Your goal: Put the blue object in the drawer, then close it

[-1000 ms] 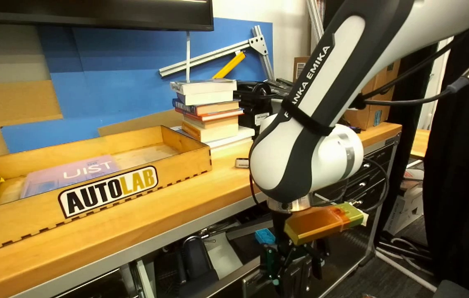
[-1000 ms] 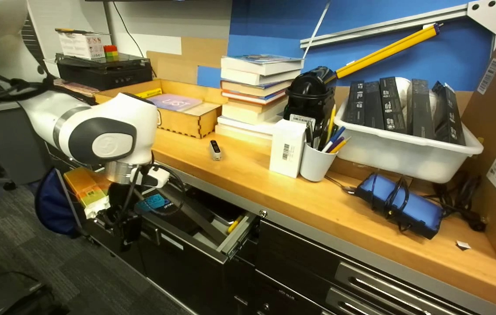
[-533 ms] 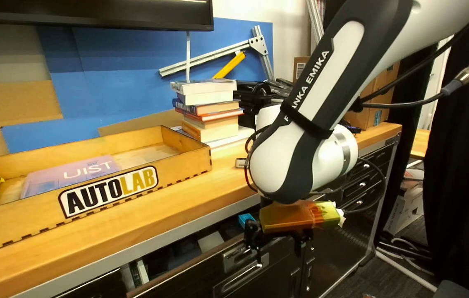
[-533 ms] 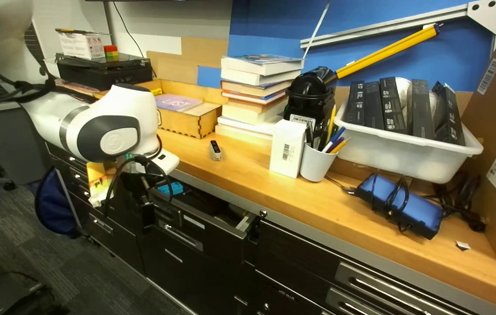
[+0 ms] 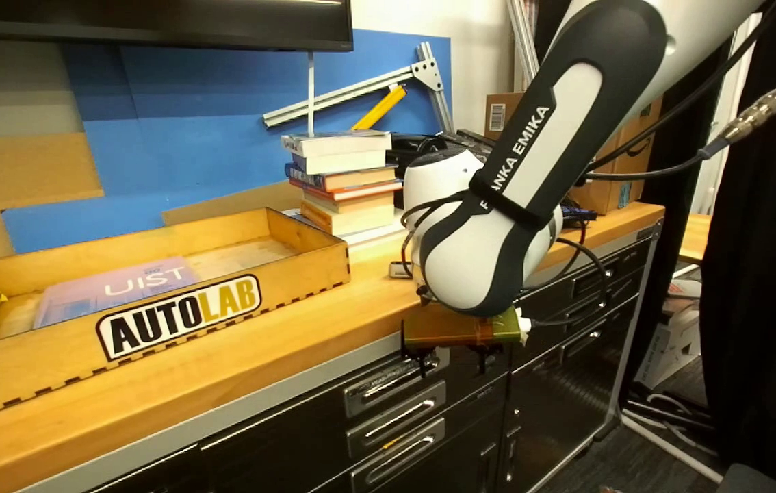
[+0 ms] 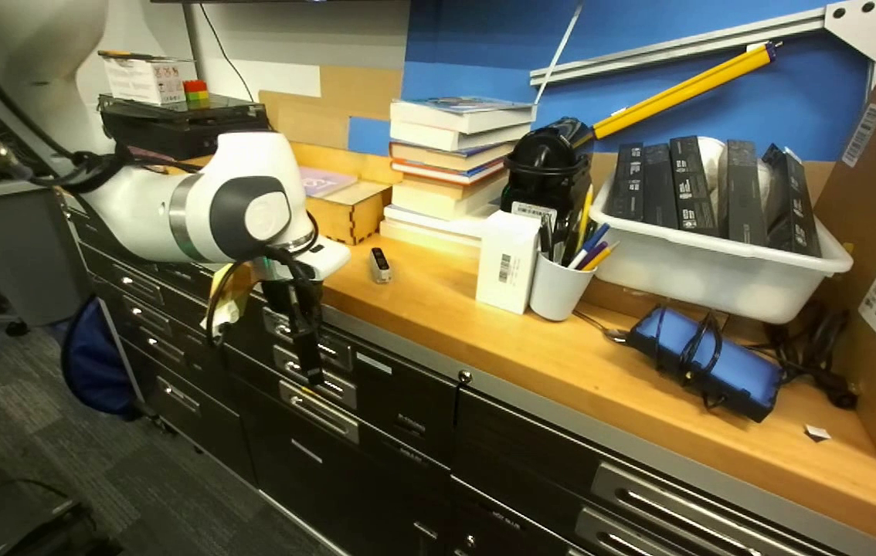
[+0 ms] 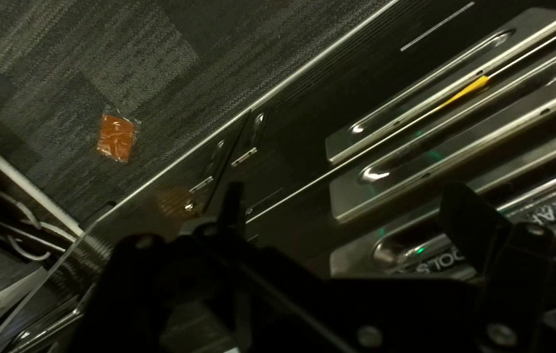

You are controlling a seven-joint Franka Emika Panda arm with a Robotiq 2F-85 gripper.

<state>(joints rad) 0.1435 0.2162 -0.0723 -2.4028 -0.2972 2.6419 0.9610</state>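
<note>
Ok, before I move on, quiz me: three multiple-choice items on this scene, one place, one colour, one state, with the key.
1. Where does the stack of books stand?
A) On the bench, beside the wooden tray
B) Inside that tray
C) Under the bench

2. What colour is the packet on the floor in the wrist view?
A) Green
B) White
C) Orange

3. How is the top drawer by the arm?
A) Half out, contents showing
B) Shut
C) Missing

1: A, both exterior views show it there.
2: C, orange shows plainly in that view.
3: B, its front looks flush, no contents showing.
</note>
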